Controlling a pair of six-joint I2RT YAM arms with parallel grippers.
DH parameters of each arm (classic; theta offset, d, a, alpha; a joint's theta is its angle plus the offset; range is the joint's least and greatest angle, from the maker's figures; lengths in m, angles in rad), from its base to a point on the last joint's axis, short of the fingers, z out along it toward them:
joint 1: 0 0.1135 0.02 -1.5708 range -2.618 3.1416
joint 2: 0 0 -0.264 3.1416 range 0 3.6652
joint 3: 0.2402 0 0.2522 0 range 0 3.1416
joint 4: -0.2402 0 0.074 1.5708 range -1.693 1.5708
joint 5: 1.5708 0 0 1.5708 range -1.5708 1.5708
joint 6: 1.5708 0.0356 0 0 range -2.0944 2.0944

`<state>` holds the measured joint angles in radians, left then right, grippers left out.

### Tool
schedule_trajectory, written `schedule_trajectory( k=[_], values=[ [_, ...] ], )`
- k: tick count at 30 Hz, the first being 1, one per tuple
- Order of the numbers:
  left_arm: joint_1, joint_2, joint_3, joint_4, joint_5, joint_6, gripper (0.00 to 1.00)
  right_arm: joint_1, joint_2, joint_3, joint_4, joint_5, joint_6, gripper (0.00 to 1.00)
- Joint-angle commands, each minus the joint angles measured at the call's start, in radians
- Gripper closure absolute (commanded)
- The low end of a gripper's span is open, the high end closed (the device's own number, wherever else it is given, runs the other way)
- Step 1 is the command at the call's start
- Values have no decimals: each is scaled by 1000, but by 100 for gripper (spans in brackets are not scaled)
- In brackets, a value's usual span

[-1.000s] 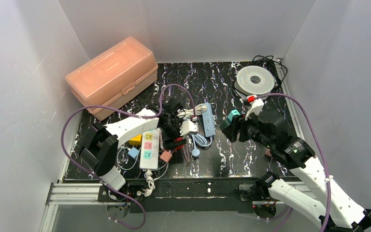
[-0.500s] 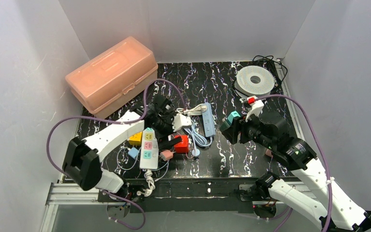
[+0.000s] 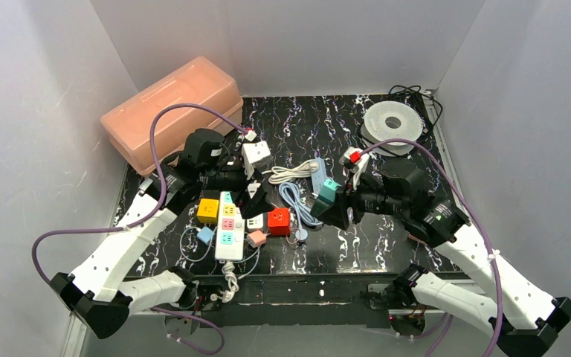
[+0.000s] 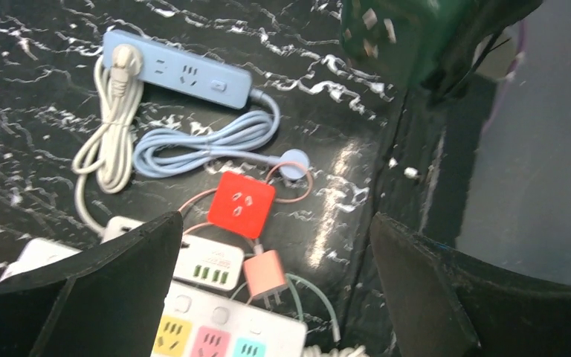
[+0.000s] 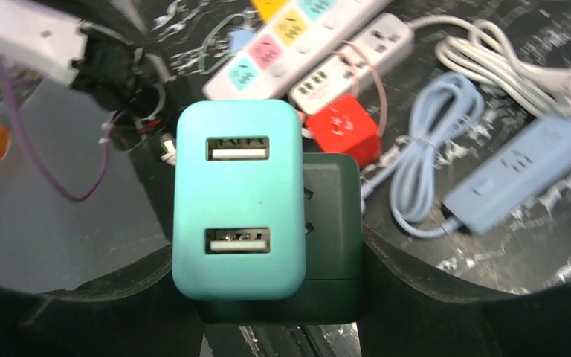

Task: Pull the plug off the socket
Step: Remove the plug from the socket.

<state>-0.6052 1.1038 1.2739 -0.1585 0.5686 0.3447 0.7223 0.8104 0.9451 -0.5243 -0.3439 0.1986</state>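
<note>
My right gripper (image 3: 328, 204) is shut on a dark green cube socket (image 5: 334, 223) and holds it above the table's middle. A teal two-port USB plug (image 5: 238, 216) sits plugged into that socket's face. In the top view the teal plug (image 3: 326, 191) is on the upper side of the green socket. The green socket also shows at the upper right of the left wrist view (image 4: 409, 37). My left gripper (image 3: 256, 195) is open and empty. It hovers over a red cube socket (image 4: 245, 204) and a pink plug (image 4: 265, 274), left of the held socket.
A white power strip with coloured outlets (image 3: 227, 230), a yellow cube (image 3: 208, 210) and a blue power strip with coiled cables (image 3: 320, 182) lie at centre left. A peach box (image 3: 171, 115) stands at the back left, and a white disc (image 3: 392, 123) at the back right.
My left gripper has lifted off the pile of sockets and drawn back, open. My right gripper has carried the green socket and teal plug leftwards to the middle.
</note>
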Motion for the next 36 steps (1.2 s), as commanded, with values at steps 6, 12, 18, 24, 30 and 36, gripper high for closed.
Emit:
schedule_trajectory(
  k=[6,12,18,24,30,36],
  values=[
    [1,-7,-31,196,176,-200,2,173,123,183,84,-156,-172,99],
    [1,-14,-9,339,323,-353,2,216,181,210,92,-147,-183,99],
    [-1,-32,-19,391,395,-429,2,236,224,239,88,-148,-190,99],
    [-11,-35,-33,430,459,-446,2,241,249,252,122,-145,-189,99],
    [-37,-20,-15,425,506,-431,2,241,295,289,144,-178,-182,99],
    [-50,17,18,420,530,-417,7,248,366,351,160,-227,-183,99]
  ],
)
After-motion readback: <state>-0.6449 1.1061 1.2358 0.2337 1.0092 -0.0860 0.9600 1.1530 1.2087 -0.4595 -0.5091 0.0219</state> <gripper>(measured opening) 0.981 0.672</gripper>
